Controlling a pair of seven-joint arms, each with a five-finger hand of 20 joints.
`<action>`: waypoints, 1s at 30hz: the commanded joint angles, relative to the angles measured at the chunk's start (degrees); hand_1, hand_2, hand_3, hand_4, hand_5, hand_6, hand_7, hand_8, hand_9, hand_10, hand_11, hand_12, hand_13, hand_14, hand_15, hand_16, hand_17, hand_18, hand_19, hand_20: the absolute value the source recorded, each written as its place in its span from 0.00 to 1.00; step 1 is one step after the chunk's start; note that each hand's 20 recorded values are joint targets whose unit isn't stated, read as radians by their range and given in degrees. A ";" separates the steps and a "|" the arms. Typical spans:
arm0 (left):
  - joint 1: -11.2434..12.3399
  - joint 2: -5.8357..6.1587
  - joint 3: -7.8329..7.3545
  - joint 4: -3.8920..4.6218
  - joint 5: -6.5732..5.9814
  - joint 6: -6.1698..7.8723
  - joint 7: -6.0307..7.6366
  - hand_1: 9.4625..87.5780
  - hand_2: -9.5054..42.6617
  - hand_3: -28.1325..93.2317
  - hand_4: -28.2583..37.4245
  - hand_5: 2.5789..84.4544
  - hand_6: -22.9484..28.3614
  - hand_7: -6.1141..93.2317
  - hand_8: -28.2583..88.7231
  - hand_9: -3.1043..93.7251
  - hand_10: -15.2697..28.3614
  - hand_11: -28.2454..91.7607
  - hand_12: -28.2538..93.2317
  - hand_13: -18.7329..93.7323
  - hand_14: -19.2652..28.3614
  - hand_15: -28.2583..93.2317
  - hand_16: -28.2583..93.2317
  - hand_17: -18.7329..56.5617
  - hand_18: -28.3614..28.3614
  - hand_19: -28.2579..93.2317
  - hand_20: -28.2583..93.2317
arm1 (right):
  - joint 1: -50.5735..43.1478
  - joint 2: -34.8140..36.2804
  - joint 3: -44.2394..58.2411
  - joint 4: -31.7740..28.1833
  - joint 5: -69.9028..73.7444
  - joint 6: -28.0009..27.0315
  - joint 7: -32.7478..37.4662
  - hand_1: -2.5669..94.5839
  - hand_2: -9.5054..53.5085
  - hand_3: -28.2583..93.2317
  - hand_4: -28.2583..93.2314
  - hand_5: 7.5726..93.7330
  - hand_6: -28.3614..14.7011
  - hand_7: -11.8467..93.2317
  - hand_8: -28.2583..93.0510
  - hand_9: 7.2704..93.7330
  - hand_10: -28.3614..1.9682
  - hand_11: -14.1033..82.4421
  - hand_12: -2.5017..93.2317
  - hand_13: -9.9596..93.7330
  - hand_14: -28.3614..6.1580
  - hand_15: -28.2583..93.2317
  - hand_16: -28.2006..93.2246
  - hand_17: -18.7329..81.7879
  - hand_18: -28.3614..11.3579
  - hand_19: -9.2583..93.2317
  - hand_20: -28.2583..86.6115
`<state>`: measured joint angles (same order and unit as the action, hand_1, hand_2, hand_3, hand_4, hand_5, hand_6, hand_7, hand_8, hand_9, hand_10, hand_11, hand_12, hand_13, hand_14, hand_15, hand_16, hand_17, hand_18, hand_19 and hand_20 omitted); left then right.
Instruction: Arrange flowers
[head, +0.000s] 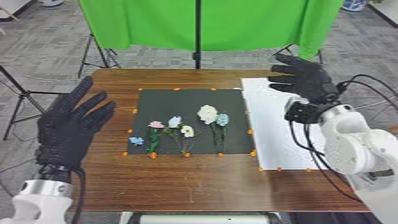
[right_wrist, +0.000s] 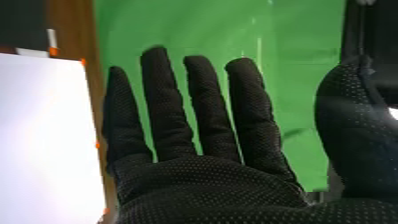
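Hovering, right hand (head: 308, 82): fingers straight, thumb spread wide, empty. Left hand (head: 64, 132): fingers extended, empty. Flowers (head: 207, 113) lie on black mat (head: 178, 100) between hands; white sheet (head: 275, 135) extends from near right hand, beside mat.

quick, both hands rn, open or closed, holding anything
Left hand: open, holding nothing.
Right hand: open, fingers straight, holding nothing.
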<state>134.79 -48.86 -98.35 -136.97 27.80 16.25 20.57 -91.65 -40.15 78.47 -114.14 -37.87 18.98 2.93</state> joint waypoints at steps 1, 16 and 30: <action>1.73 -1.11 0.71 1.15 -1.04 1.38 0.96 0.11 0.33 0.86 0.00 0.33 0.51 0.18 0.16 0.30 0.74 0.41 0.33 0.34 0.93 0.57 0.18 0.10 1.00 0.69 0.21 | -6.77 1.46 1.45 1.56 13.87 -0.87 -6.19 0.24 0.21 0.89 0.00 0.44 0.64 0.26 0.13 0.44 0.48 0.24 0.16 0.45 0.31 0.45 0.33 0.27 0.14 0.56 0.32; 1.63 -0.78 1.17 1.49 -1.73 2.07 1.86 0.11 0.34 0.86 0.00 0.34 0.54 0.19 0.16 0.33 0.78 0.44 0.33 0.35 0.97 0.63 0.17 0.11 0.99 0.70 0.26 | -5.80 2.59 -0.77 1.78 14.41 -2.87 -7.03 0.22 0.22 0.89 0.00 0.43 0.66 0.26 0.13 0.44 0.48 0.24 0.17 0.46 0.32 0.47 0.36 0.24 0.13 0.57 0.36; 0.45 -0.05 2.07 2.13 -1.98 2.60 1.84 0.11 0.34 0.87 0.00 0.38 0.58 0.18 0.16 0.33 0.79 0.46 0.32 0.36 0.97 0.65 0.15 0.11 1.00 0.70 0.27 | -4.43 4.38 -3.31 1.95 15.34 -3.07 -7.77 0.22 0.22 0.89 0.00 0.50 0.63 0.30 0.12 0.50 0.39 0.38 0.18 0.47 0.33 0.49 0.34 0.24 0.14 0.56 0.37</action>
<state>135.01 -49.26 -96.72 -135.29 26.24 17.73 22.08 -96.40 -36.90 75.79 -112.04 -22.43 16.21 -4.02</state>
